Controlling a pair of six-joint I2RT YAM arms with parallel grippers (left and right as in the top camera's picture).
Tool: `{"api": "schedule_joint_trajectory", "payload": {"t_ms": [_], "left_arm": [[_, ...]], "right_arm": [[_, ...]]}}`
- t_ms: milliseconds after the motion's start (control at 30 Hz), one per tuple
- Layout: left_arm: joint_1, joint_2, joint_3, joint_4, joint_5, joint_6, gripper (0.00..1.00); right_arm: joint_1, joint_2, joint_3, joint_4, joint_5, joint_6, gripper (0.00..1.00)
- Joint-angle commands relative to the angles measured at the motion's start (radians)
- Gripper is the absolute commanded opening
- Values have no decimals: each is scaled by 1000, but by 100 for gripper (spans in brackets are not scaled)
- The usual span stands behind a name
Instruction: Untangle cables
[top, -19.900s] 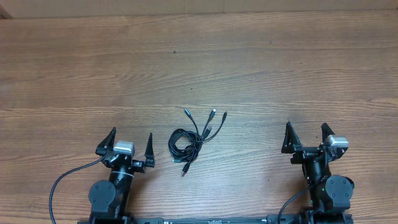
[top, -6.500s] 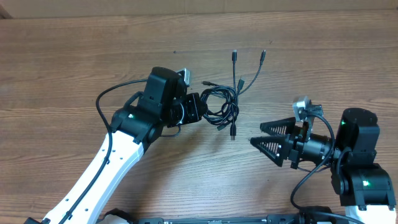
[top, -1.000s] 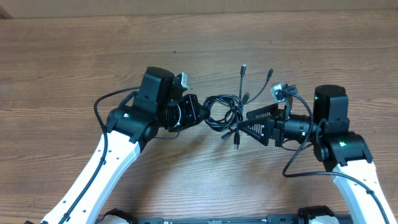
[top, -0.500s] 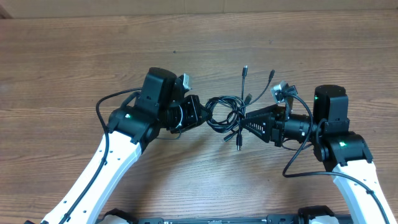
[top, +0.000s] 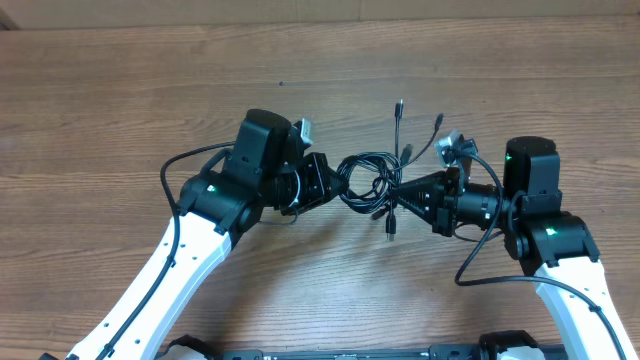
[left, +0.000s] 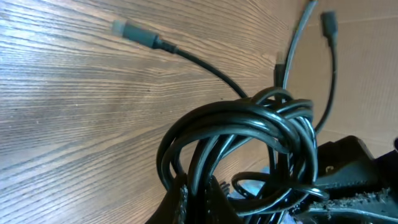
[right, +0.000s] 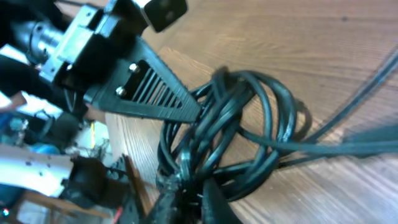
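Observation:
The cables (top: 376, 184) form a tangled black coil hanging between my two grippers at the table's middle. Loose ends with plug tips (top: 400, 104) fan out to the back, and one short end (top: 390, 230) points to the front. My left gripper (top: 338, 183) is shut on the coil's left side, and in the left wrist view its fingers (left: 186, 202) pinch strands of the cables (left: 249, 140). My right gripper (top: 396, 190) is shut on the coil's right side. In the right wrist view the cables (right: 239, 118) loop out from that gripper (right: 186, 190).
The wooden table (top: 120, 100) spreads wide all around. A pale strip (top: 320, 8) runs along its far edge. Thick black arm wires (top: 478, 256) loop beside the left arm (top: 168, 172) and the right arm.
My right gripper has slid left and closed on the coil's right side. The left gripper has kept its hold and shifted slightly right. The coil looks no tighter between them.

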Motion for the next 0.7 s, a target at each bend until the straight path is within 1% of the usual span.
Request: {"api": "schedule_joint_trajectory", "payload": {"t_ms": [0,233,333,500,667], "left_arm": [[-12,-13,22,7,23,-14,4],[-12,-13,22,6,9,-14,4],[-12,-13,22,-17,-48,-13,4],[-12,-13,22,-108,-179,-11,4],[-16,-13,22,-151,-194,59,4]], "right_arm": [[4,-8,17,8,-2,-14,4],[4,-8,16,7,-2,-13,4],[4,-8,16,8,-2,-13,4],[4,-8,16,45,-2,0,4],[4,-8,16,107,-2,25,4]]}}
